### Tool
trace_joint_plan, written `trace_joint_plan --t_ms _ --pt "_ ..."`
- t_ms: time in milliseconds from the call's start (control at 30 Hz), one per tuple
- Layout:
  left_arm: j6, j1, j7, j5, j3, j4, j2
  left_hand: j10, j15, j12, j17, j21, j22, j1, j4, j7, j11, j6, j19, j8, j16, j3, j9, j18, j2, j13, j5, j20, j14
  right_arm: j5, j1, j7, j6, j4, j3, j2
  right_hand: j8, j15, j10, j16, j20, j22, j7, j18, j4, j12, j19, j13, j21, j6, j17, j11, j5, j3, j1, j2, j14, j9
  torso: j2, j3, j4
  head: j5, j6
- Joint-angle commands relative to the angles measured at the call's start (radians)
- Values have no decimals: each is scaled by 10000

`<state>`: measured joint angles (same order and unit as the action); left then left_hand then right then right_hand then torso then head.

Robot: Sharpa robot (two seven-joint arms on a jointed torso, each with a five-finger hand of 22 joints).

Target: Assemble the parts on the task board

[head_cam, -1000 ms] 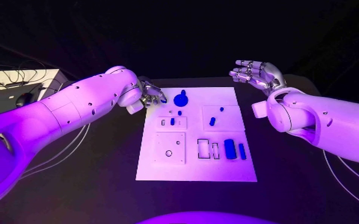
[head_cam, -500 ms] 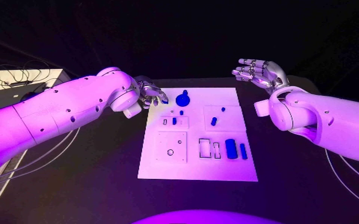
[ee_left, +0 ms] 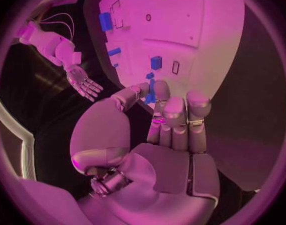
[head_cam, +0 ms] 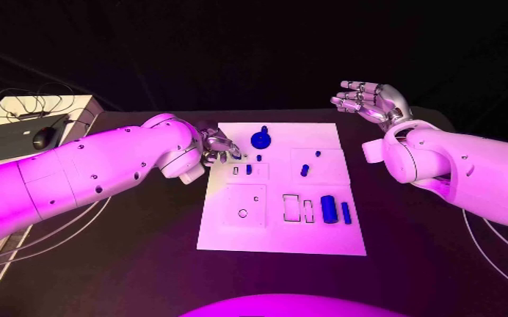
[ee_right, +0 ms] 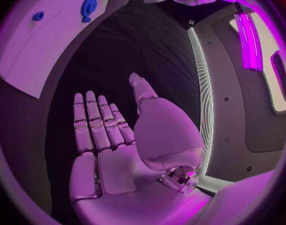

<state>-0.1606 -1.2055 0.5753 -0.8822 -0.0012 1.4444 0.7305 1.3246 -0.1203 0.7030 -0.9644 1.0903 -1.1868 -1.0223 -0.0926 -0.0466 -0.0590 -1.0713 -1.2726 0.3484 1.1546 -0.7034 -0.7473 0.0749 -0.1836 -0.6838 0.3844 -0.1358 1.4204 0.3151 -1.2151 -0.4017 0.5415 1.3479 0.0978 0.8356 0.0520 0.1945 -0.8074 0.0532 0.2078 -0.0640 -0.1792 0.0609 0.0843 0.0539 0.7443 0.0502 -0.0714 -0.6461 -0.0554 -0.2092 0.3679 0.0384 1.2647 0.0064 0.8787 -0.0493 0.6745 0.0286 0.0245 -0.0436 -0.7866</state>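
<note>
Two hands: left hand (head_cam: 216,144) pinching small blue part (ee_left: 150,94), hovering over task board (head_cam: 328,238); next, seat it below fingertips. Right hand (head_cam: 368,101) open, empty, well apart.

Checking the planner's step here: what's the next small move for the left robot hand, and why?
Probably lower the left robot hand slightly onto the board's far left corner and place the small blue part that seems pinched at its fingertips. The hand sits over the task board beside the round blue part; the right robot hand is open, off the board.
</note>
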Motion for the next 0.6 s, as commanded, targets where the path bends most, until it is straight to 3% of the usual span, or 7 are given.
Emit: trace_joint_plan --t_ms 33,167,600 --pt "-608 26 241 -515 -97 96 -1 504 -98 -51 21 43 -25 -143 -243 820 -395 -1177 -63 -48 75 -195 -1813 -121 58 -47 28 -27 -40 149 4 -126 -71 -20 -5 -17 -56 -14 16 6 -18 16 -777 -38 55 -38 -75 -2 45 81 12 -22 57 -3 26 -9 -77 8 12 6 -15 -18 -19" --pt "-674 67 357 -590 -220 110 -44 509 -99 -67 38 38 -21 -153 -241 819 -396 -1181 -60 -60 78 -206 -1823 -119 74 -63 22 -25 -43 172 5 -125 -77 -27 -5 -24 -57 -12 33 6 -19 16 -780 -40 56 -40 -83 -3 45 94 12 -23 63 -12 16 -5 -81 9 22 7 -15 -12 -20" --pt "-463 195 550 -597 -402 -146 -275 508 -91 -100 71 21 -10 -145 -239 812 -389 -1178 -47 -85 81 -216 -1846 -116 98 -98 -6 -15 -50 218 5 -134 -84 7 -5 -12 -57 -12 33 6 -19 16 -780 -40 56 -40 -83 -3 45 94 12 -23 63 -12 16 -5 -81 9 33 -8 -16 22 -76"
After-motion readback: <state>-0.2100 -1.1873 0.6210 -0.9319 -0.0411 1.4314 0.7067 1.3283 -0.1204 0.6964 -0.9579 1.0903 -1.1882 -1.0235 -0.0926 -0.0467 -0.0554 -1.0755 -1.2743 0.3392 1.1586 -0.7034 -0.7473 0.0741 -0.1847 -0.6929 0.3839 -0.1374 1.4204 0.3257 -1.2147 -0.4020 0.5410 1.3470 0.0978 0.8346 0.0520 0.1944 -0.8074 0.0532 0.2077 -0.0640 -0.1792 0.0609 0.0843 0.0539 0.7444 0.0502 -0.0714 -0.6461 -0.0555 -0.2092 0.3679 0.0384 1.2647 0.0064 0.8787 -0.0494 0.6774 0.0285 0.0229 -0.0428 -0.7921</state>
